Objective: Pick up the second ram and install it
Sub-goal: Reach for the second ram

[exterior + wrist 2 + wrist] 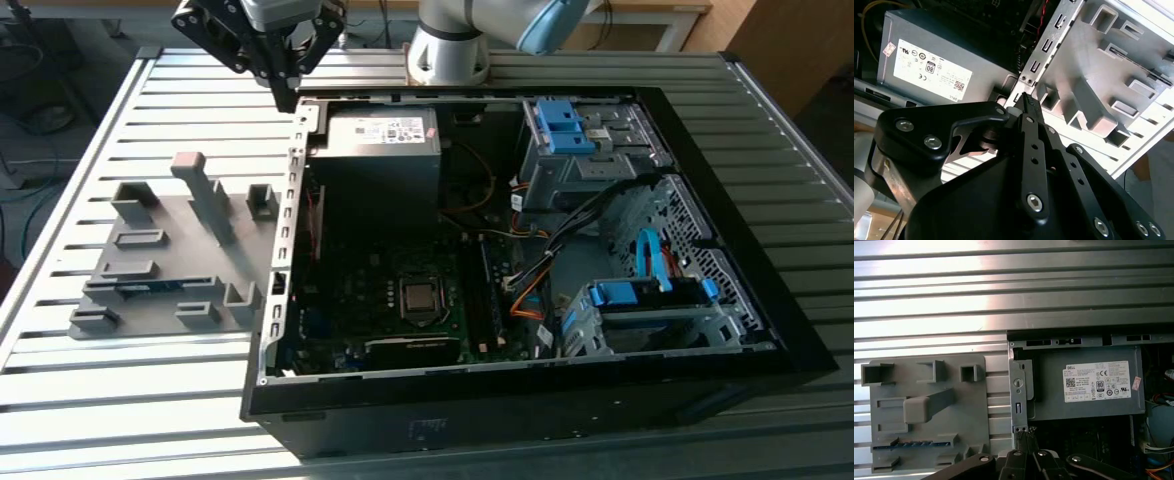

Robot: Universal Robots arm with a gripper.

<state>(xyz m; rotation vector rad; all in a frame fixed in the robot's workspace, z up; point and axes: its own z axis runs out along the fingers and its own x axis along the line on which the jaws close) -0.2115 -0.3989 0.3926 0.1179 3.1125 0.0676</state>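
The second ram is a thin blue-green stick lying in a slot near the front of the grey holder block, at the exterior view's left. In the first wrist view the ram shows as a blue strip low on the holder block. My gripper hangs above the back left corner of the open computer case, well behind the ram. Its black fingers meet at the tip in both wrist views, shut with nothing between them.
The grey power supply sits just inside the case beside the gripper. The motherboard with its processor socket lies lower in the case, with loose cables and blue drive cages at the right. A slatted metal table carries everything.
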